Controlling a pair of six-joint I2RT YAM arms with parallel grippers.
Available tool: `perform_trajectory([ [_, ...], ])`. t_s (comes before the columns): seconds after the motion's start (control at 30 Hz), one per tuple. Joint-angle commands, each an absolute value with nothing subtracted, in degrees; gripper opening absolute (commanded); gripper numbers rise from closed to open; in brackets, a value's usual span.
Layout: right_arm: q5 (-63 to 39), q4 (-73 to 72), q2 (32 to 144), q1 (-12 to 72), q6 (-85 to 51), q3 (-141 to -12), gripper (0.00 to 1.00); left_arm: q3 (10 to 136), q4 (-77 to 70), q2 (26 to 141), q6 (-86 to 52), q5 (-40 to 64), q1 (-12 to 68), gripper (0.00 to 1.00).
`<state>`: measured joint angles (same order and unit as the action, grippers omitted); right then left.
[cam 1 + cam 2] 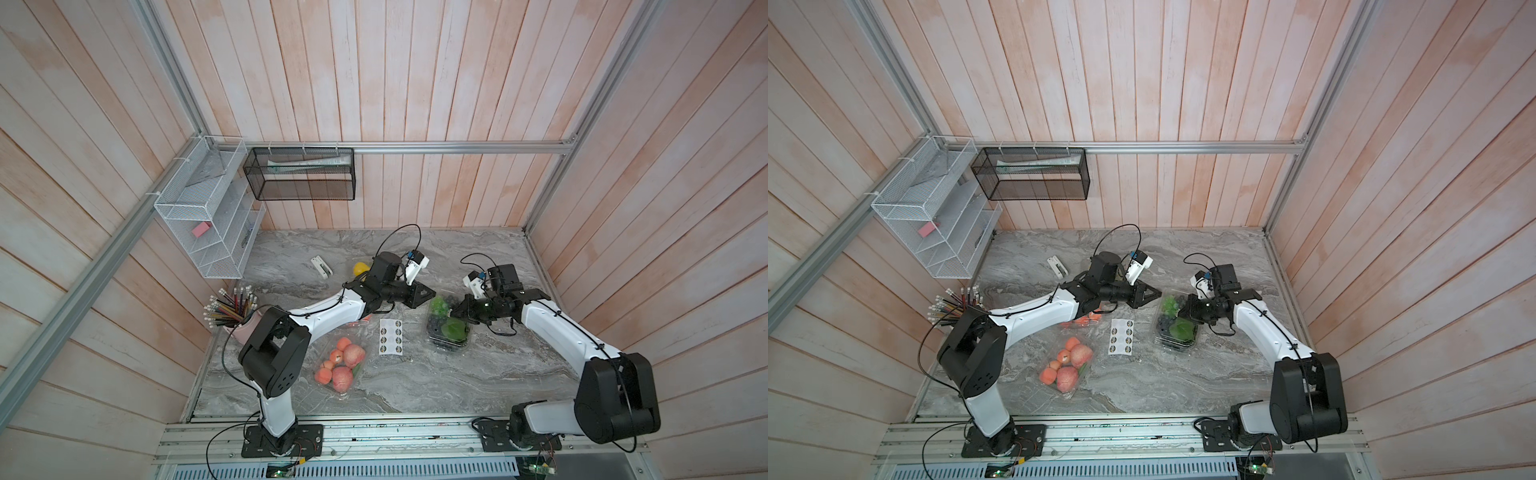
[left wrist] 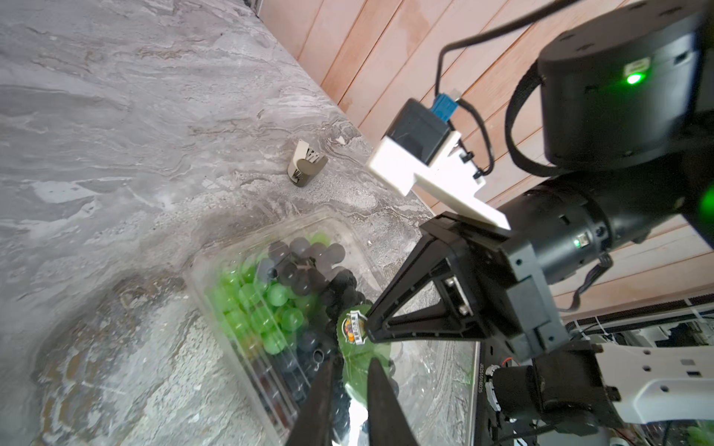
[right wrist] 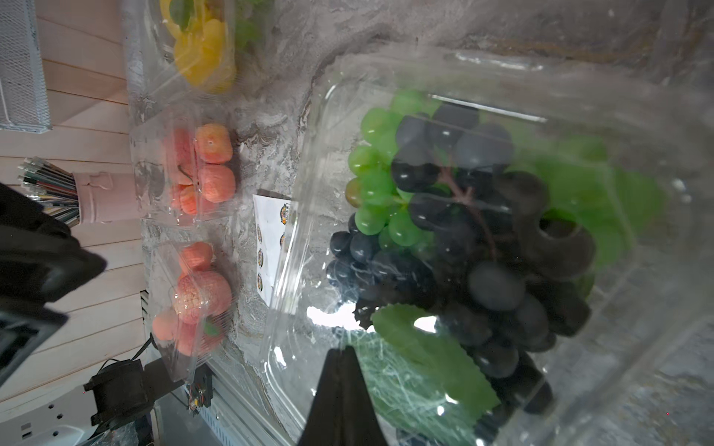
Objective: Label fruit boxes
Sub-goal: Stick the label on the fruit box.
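The grape box [image 1: 449,332] [image 3: 463,231] lies right of centre, lid closed. My right gripper [image 3: 345,349] [image 2: 371,328] is shut, tips against its lid. A round sticker [image 2: 353,327] sits at that tip; whether it is pinched I cannot tell. My left gripper [image 2: 353,361] [image 1: 432,296] hovers high up by the left side of the same box, jaws a narrow gap apart with nothing between them. One apple box [image 1: 343,368] [image 3: 197,293] lies front left. Another [image 1: 1081,321] [image 3: 201,170] is partly under the left arm. The yellow fruit box [image 1: 360,268] [image 3: 201,46] is behind that arm.
The white sticker sheet [image 1: 391,336] [image 3: 270,239] lies between the apple boxes and the grape box. A pink pencil cup [image 1: 239,316] stands at the left edge. A small white device [image 1: 322,266] [image 2: 305,164] lies at the back. Wire baskets [image 1: 208,216] hang on the left wall.
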<state>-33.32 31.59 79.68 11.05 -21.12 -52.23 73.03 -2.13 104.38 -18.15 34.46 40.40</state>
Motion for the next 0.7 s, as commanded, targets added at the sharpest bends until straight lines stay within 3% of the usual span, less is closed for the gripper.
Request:
perform_trajectory([
  [0.0, -33.75, 34.05, 80.76, 10.25, -19.54, -53.73, 0.0, 74.71, -3.67, 106.12, -16.03, 36.12, 41.75, 0.17],
  [0.67, -34.62, 34.1, 82.59, 8.86, -18.88, -53.33, 0.0, 79.58, -1.42, 114.49, -15.73, 35.33, 45.84, 0.11],
])
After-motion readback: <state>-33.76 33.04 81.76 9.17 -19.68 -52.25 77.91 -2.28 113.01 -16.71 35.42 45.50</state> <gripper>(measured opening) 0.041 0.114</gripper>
